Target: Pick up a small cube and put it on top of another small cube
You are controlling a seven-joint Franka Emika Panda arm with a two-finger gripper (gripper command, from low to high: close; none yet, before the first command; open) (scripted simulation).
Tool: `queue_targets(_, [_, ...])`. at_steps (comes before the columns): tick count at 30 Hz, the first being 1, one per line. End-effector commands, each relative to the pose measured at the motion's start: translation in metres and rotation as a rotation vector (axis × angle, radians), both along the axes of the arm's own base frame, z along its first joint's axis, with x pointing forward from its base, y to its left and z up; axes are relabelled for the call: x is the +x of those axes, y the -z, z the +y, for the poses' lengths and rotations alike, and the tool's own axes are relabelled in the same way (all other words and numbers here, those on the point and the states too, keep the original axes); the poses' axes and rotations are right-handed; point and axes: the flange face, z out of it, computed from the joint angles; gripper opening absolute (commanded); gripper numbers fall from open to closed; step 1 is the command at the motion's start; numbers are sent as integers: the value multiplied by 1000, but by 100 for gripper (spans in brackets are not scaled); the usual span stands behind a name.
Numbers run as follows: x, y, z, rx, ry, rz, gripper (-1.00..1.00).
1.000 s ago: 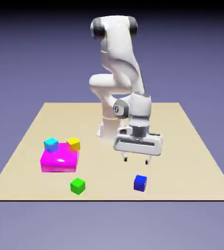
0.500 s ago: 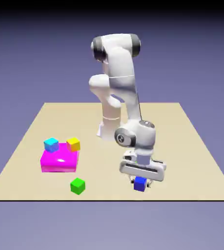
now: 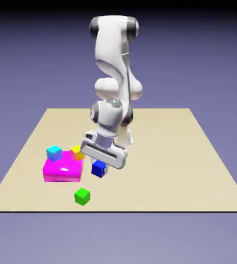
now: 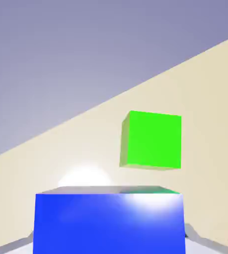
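Note:
The small dark blue cube [image 3: 99,168] hangs off the table, and my gripper [image 3: 100,166] is shut on it, just to the exterior view's right of the magenta block [image 3: 63,169]. In the hand view the dark blue cube [image 4: 108,221] fills the bottom, between the grey fingertips [image 4: 197,240]. The small cyan cube [image 3: 54,152] sits on the magenta block's far left corner, to the exterior view's left of my gripper.
A yellow cube [image 3: 77,152] sits on the magenta block beside the cyan one, partly behind my hand. A green cube [image 3: 82,196] lies on the tan table [image 3: 182,154] near its front edge, and the hand view shows this green cube [image 4: 151,140] beyond the blue one.
My gripper came down on the dark blue cube near the front right, shut on it, then lifted and carried it to the exterior view's left, toward the magenta block.

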Motion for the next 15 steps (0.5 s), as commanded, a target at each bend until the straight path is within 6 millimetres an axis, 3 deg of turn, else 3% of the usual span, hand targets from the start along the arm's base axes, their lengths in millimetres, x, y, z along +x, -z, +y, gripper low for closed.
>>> queue_targets(1, [-7, -7, -14, -1, 6, 3, -100])
queue_targets(5, [-52, -31, -83, 19, 82, 4, -100])
queue_targets(9, [-107, -49, -136, 69, 147, -12, -100])
queue_targets(13, [-166, -59, -174, 142, 197, -53, -100])
queue_targets(15, [-164, -49, -175, 147, 194, -55, -100])
